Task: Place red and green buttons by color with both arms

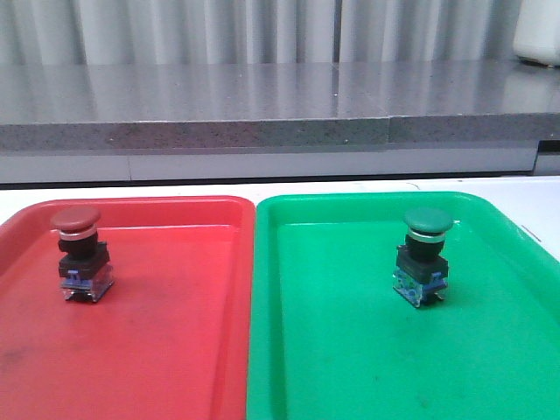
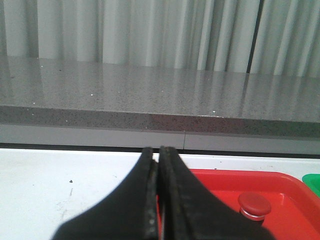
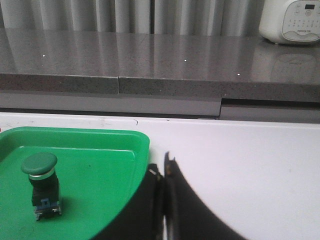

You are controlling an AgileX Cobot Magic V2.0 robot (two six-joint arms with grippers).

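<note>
Buttons sit sorted already: the red button [image 1: 80, 252] stands upright in the red tray [image 1: 175, 350], toward its ten o'clock corner, and the green button [image 1: 424, 255] stands upright in the green tray [image 1: 350, 367], toward two o'clock. Neither arm shows in the front view. At the wrists, the left gripper [image 2: 158, 200] and right gripper [image 3: 164, 205] each have their jaws pressed together on nothing. Each switch looks rigid, light and top-heavy, its domed cap probably slick; the squarer black body below the silver collar seems the safer hold, pinched across flat sides so it cannot tip or twist
</note>
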